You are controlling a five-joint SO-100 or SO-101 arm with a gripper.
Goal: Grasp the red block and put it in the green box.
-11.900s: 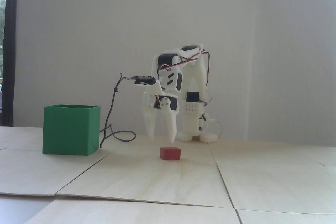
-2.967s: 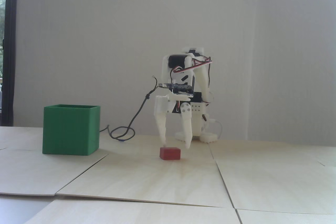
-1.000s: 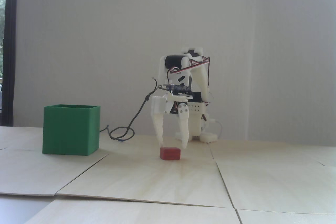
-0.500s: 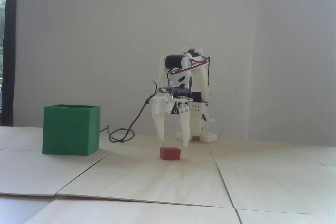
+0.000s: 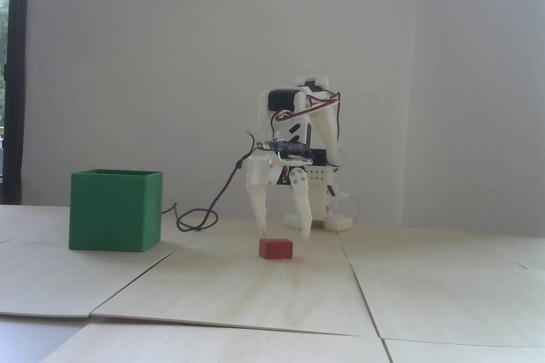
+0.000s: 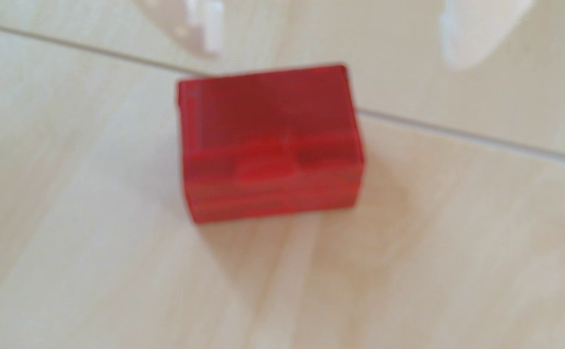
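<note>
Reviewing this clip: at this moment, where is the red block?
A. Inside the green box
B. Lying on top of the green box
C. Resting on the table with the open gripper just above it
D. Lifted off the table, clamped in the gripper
C. In the fixed view the red block sits on the wooden table, the gripper hangs open with its fingertips just above the block's top, and the green box stands apart to the left.
</note>
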